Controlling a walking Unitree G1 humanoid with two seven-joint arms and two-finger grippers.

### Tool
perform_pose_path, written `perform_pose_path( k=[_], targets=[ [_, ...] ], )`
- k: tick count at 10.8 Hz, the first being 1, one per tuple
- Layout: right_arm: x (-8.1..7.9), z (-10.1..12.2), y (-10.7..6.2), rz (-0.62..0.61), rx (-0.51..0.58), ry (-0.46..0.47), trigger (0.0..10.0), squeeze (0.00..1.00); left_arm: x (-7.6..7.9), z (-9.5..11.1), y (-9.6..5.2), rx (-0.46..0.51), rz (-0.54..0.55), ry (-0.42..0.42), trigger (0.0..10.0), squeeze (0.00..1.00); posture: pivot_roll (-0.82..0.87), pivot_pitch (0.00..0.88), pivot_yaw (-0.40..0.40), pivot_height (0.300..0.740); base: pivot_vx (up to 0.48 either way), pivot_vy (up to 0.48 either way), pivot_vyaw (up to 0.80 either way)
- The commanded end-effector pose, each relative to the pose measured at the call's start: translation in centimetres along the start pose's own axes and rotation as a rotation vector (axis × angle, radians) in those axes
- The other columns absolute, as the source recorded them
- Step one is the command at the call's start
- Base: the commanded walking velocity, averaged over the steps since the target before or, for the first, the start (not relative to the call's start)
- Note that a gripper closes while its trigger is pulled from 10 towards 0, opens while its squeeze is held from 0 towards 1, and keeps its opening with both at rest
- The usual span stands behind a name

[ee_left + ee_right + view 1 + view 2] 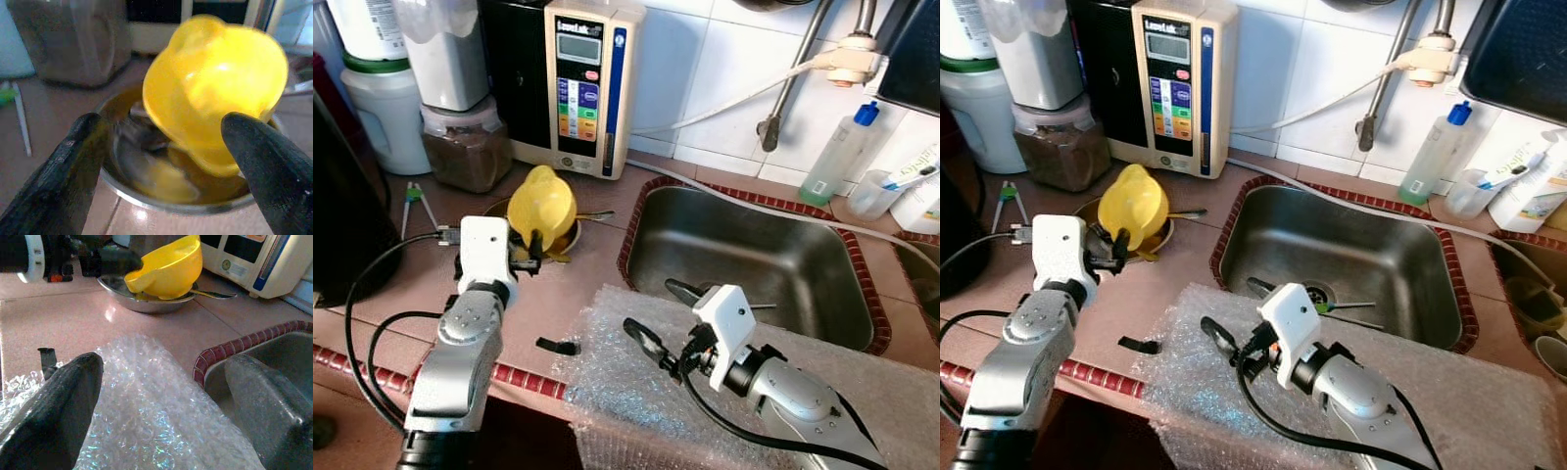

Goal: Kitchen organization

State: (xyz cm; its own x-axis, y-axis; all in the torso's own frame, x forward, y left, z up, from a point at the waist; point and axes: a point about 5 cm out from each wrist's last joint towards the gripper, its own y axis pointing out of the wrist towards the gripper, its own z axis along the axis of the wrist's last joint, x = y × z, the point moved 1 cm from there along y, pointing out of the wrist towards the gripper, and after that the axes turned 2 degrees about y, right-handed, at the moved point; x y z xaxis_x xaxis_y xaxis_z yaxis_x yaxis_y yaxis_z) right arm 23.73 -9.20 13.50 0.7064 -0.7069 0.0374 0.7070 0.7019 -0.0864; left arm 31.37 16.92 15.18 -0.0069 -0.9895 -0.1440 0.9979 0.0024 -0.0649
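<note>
A yellow plastic bowl [540, 204] lies tilted inside a shallow steel bowl [146, 200] on the pink counter, left of the sink [744, 255]. My left gripper [529, 253] is open at the near side of the yellow bowl [215, 93]. Its fingers are spread wide and one fingertip [120, 257] reaches the yellow rim. A spoon [597, 214] sticks out of the steel bowl toward the sink. My right gripper [658, 311] is open and holds nothing. It hovers low over a sheet of bubble wrap [626, 392] at the sink's front left corner.
A water ioniser [582, 83], a jar of brown powder [465, 147] and white containers line the back wall. A small black piece [558, 345] lies on the counter near the bubble wrap. A utensil [1332, 305] lies in the sink. A blue-capped bottle [837, 152] stands at the back right.
</note>
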Motion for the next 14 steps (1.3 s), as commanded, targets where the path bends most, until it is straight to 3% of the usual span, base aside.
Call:
perform_pose_path(
  k=[1, 3, 4, 5, 7, 8, 9, 10, 11, 12, 13, 14],
  targets=[
    [0.3, 0.0, -0.1, -0.011, 0.0, -0.016, 10.0, 0.0, 0.6, 1.4, 0.2, 0.067, -0.025, 0.024, 10.0, 0.0, 0.16, 0.0, -0.086, 0.74, 0.0, 0.0, 0.0],
    [0.3, 0.2, 0.1, -0.018, 0.011, -0.021, 10.0, 0.0, -0.2, 2.2, 1.1, 0.099, 0.026, 0.07, 10.0, 0.0, 0.16, 0.0, -0.082, 0.74, 0.0, 0.0, 0.0],
    [0.4, 0.3, 0.1, -0.025, 0.015, -0.024, 10.0, 0.0, -0.6, 2.4, 1.6, 0.095, 0.032, 0.067, 10.0, 0.85, 0.15, 0.0, -0.08, 0.74, 0.0, 0.0, 0.0],
    [0.4, 0.3, 0.1, -0.03, 0.019, -0.026, 10.0, 0.0, -0.3, 2.2, 2.1, 0.086, 0.016, 0.049, 10.0, 1.0, 0.15, 0.0, -0.08, 0.74, 0.0, 0.0, 0.0],
    [0.6, 0.9, 0.4, -0.052, 0.051, -0.039, 10.0, 0.0, 0.1, 1.8, 3.2, 0.151, -0.024, 0.054, 10.0, 1.0, 0.14, 0.0, -0.079, 0.74, 0.0, 0.0, 0.0],
    [0.8, 1.1, 0.4, -0.071, 0.07, -0.048, 10.0, 0.0, 0.0, 1.7, 3.5, 0.181, -0.013, 0.123, 10.0, 1.0, 0.14, 0.0, -0.08, 0.74, 0.0, 0.0, 0.0],
    [1.0, 1.3, 0.4, -0.088, 0.078, -0.055, 10.0, 0.0, -0.2, 1.5, 3.9, 0.182, 0.001, 0.138, 10.0, 1.0, 0.13, 0.0, -0.08, 0.74, 0.0, 0.0, 0.0],
    [1.2, 1.3, 0.3, -0.101, 0.079, -0.063, 10.0, 0.0, -0.7, 1.8, 4.3, 0.23, 0.062, 0.245, 10.0, 1.0, 0.13, 0.0, -0.077, 0.74, 0.0, 0.0, 0.0],
    [1.3, 1.3, 0.3, -0.109, 0.078, -0.065, 10.0, 0.0, -1.0, 1.8, 4.3, 0.256, 0.086, 0.291, 10.0, 1.0, 0.13, 0.0, -0.078, 0.74, 0.0, 0.0, 0.0],
    [1.2, 1.3, 0.3, -0.108, 0.078, -0.066, 10.0, 0.0, -1.1, 0.8, 4.6, 0.194, 0.053, 0.248, 10.0, 1.0, 0.13, 0.0, -0.078, 0.74, 0.0, 0.0, 0.0],
    [1.2, 1.3, 0.3, -0.106, 0.078, -0.068, 10.0, 0.0, -0.8, -0.2, 4.8, 0.124, 0.0, 0.121, 10.0, 0.95, 0.13, 0.0, -0.08, 0.74, 0.0, 0.0, 0.0],
    [1.1, 1.2, 0.3, -0.101, 0.078, -0.067, 10.0, 0.0, 0.4, -1.8, 4.9, 0.023, -0.102, 0.015, 10.0, 0.0, 0.13, 0.0, -0.083, 0.74, 0.0, 0.0, 0.0]
  ],
)
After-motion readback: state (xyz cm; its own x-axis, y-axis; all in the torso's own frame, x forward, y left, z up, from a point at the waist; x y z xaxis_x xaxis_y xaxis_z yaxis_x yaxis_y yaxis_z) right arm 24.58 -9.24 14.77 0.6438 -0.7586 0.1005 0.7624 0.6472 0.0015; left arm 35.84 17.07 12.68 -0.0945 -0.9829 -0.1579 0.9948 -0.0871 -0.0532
